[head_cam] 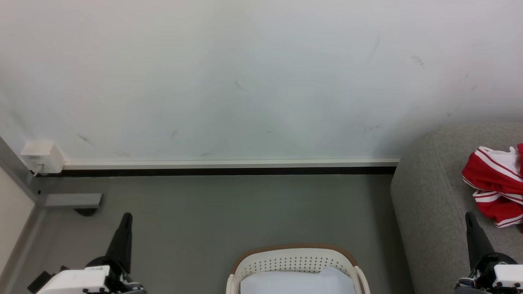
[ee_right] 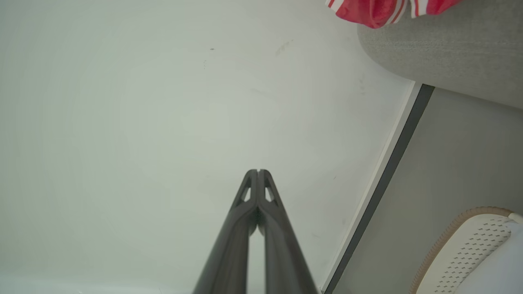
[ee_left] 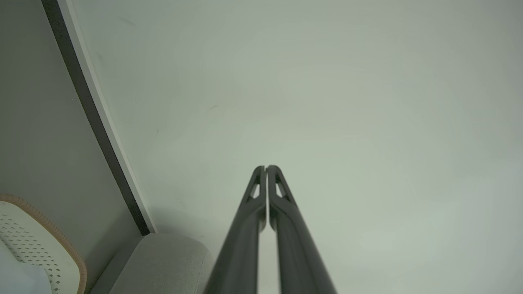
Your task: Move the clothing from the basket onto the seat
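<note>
The red clothing (head_cam: pixel 496 185) with white panels and striped trim lies bunched on the grey seat (head_cam: pixel 433 204) at the right edge; a corner of the clothing (ee_right: pixel 380 10) also hangs over the seat (ee_right: pixel 441 53) in the right wrist view. The white basket (head_cam: pixel 294 261) with its tan rim stands on the floor at bottom centre, holding a pale white-blue cloth (head_cam: pixel 298 281). My left gripper (head_cam: pixel 127 215) is shut and empty at lower left, fingertips together (ee_left: pixel 265 167). My right gripper (head_cam: pixel 469 215) is shut and empty in front of the seat, tips touching (ee_right: pixel 258 170).
A pale wall with a white and black skirting (head_cam: pixel 229 167) runs across ahead. A white wall box (head_cam: pixel 41 157) and a grey bracket (head_cam: pixel 73 200) sit at the left corner. Grey floor (head_cam: pixel 245 212) lies between the basket and the wall.
</note>
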Tool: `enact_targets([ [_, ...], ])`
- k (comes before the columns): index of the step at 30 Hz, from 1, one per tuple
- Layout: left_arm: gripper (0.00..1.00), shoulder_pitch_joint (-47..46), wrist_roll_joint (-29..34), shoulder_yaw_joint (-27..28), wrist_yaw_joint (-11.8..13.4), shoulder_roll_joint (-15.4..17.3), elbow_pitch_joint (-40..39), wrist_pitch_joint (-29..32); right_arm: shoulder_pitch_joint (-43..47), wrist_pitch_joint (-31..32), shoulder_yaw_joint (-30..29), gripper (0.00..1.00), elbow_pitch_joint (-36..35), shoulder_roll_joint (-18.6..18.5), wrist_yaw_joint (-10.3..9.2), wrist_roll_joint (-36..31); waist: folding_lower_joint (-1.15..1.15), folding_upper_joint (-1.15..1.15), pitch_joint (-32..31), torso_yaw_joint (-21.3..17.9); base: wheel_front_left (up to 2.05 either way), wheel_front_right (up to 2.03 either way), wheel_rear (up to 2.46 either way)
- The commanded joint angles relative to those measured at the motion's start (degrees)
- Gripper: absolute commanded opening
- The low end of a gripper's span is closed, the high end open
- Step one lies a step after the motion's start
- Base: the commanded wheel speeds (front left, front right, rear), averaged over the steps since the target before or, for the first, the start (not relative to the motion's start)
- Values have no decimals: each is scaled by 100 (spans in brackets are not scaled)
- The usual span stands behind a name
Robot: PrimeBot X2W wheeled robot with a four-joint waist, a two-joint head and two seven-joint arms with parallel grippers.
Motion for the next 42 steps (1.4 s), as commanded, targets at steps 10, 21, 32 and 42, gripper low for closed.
enact_targets([
  [10,0,-41,-74,15,-24,40,-17,26,-4,-52,43,0,-23,-69,-12,66,0,0,0,0,0,0,0],
  [21,0,-41,-74,15,-24,40,-17,26,-2,-89,81,0,-32,-100,-12,99,0,0,0,0,0,0,0],
  [32,0,-41,-74,14,-24,40,-18,25,0,-123,121,0,-40,-132,-12,135,0,0,1,0,0,0,0],
  [42,0,-40,-75,14,-24,40,-18,25,2,-149,156,0,-46,-158,-12,176,0,0,1,0,0,0,0],
])
